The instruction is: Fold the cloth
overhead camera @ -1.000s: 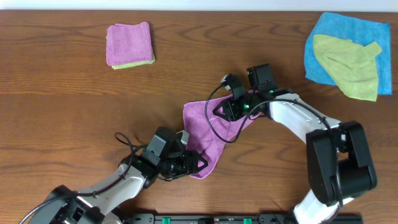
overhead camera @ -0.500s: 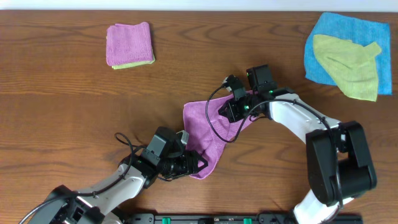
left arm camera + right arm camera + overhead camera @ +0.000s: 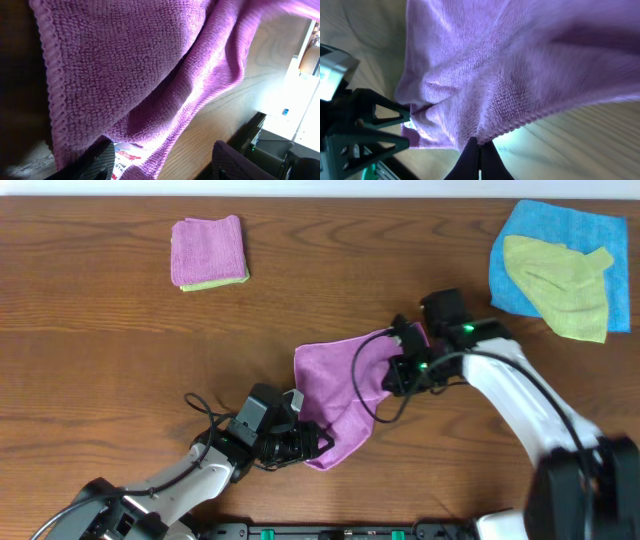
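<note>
Purple-magenta cloth (image 3: pixel 335 385) rumpled on wooden counter (image 3: pixel 120 360), one edge pinched tight in right gripper (image 3: pixel 479 144). Left gripper (image 3: pixel 160 162) spread wide at near corner, white tag (image 3: pixel 127 156) between its fingers.

Matt cloth (image 3: pixel 150 75), grained table (image 3: pixel 100 360)
The cloth was nubbly purple microfibre with a stitched hem; the table was smooth brown wood, faintly glossy.

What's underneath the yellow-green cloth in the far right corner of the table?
The yellow-green cloth lies on a larger bright blue cloth, whose edges show above, left and right of it. The blue cloth's middle is covered, so anything else beneath cannot be seen.
</note>
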{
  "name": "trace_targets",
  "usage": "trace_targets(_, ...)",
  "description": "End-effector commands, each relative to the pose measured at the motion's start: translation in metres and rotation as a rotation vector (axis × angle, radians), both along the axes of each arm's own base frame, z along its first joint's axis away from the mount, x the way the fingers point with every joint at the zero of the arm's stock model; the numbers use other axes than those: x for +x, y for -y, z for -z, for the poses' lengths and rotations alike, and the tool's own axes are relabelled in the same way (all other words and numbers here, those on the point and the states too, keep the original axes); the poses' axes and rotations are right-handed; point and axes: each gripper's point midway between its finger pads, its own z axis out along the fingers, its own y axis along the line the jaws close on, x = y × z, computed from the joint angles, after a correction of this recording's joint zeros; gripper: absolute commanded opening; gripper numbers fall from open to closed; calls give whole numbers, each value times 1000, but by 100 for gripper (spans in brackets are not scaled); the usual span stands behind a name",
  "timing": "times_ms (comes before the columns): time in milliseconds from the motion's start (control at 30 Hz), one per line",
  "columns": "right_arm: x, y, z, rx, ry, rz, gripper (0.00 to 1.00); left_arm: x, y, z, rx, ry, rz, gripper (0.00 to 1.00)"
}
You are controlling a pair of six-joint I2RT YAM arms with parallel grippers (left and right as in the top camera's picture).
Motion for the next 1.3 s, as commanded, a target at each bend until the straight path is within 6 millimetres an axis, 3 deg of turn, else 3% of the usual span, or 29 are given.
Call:
trace_targets(0, -1, 24, -16, -115, 52, 41, 1, 1, -21, 24, 119, 6, -49, 64)
trace_targets(167, -36, 61, -9, -316, -63, 48, 1, 1, -21, 24, 118, 6, -49, 64)
trace_targets(367, -45, 82, -6, -421, -112, 109, 1, 1, -21, 24, 118, 5, -49, 65)
trace_targets(533, -54, 87, -1, -429, -159, 143, 1, 1, -21, 24, 118, 5, -49, 64)
trace_targets(767, -84, 95, 24, -470, -284, 247, 1, -2, -19, 22, 101, -5, -36, 63)
trace_targets(1033, -93, 111, 60, -485, -291, 356, 2, -2, -18, 22, 97, -8, -32, 63)
trace_targets(1267, -94, 135, 76, -527, -280, 455, 2, -2, -18, 22, 96, -8, -32, 64)
